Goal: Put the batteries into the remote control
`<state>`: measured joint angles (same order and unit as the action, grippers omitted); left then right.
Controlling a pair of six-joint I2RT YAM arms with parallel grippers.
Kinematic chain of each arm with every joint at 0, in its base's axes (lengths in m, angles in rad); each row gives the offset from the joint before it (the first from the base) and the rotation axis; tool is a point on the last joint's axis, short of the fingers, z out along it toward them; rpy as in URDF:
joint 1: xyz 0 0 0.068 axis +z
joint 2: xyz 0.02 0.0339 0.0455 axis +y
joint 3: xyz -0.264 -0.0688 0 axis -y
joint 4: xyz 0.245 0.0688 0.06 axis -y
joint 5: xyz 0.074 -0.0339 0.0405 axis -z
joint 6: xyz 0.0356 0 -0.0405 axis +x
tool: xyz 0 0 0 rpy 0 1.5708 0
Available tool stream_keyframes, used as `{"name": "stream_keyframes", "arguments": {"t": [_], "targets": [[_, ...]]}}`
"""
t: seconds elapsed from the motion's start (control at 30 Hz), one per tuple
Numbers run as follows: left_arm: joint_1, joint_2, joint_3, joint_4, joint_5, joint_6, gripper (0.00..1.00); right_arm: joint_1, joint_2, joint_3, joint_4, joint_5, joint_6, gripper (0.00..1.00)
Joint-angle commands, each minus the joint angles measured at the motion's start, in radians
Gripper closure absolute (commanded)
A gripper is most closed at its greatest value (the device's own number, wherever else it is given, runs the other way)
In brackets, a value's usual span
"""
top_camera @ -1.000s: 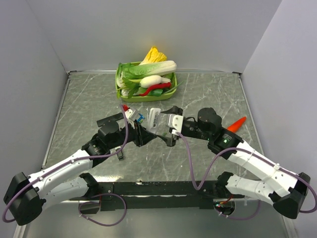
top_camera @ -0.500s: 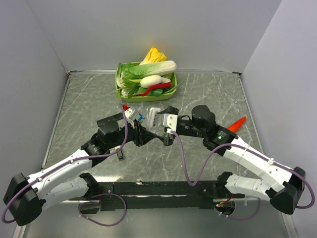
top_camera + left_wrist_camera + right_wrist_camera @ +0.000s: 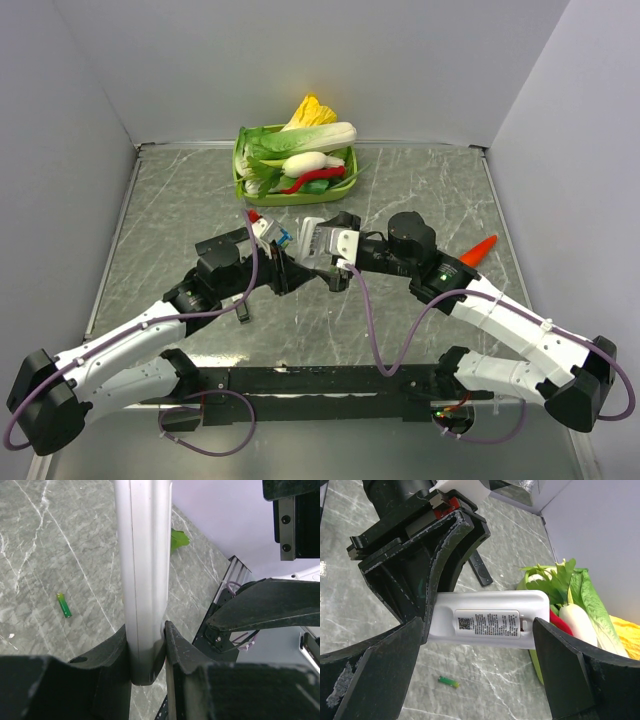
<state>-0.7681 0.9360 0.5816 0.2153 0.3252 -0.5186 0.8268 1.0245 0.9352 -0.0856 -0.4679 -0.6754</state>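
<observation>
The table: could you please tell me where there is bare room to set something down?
Bare tabletop: between the left wall and the vegetable basket; between the basket and the orange vegetable; and between the left arm, the right arm and the base rail. The centre is crowded: the left gripper holds the white remote, the right gripper open around it.

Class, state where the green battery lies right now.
Left wrist view: the small green cylindrical battery lies loose on the grey marble table, left of the white plastic remote control gripped by the left claw.
</observation>
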Motion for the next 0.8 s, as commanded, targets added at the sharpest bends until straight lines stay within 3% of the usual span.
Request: {"name": "stream_keyframes", "arguments": {"t": [0.0,0.57,0.77], "targets": [[0.000,-0.016,0.058,0.042,0.029,-0.004,0.99,0.005,0.005,0.040,0.012,-0.015,-0.016,0.02],[-0.010,-0.029,0.090,0.050,0.101,0.029,0.99,0.005,0.081,0.048,-0.114,-0.021,-0.039,0.07],[-0.010,-0.049,0.086,0.044,0.074,0.049,0.99,0.003,0.115,0.077,-0.186,-0.103,-0.013,0.16]]}}
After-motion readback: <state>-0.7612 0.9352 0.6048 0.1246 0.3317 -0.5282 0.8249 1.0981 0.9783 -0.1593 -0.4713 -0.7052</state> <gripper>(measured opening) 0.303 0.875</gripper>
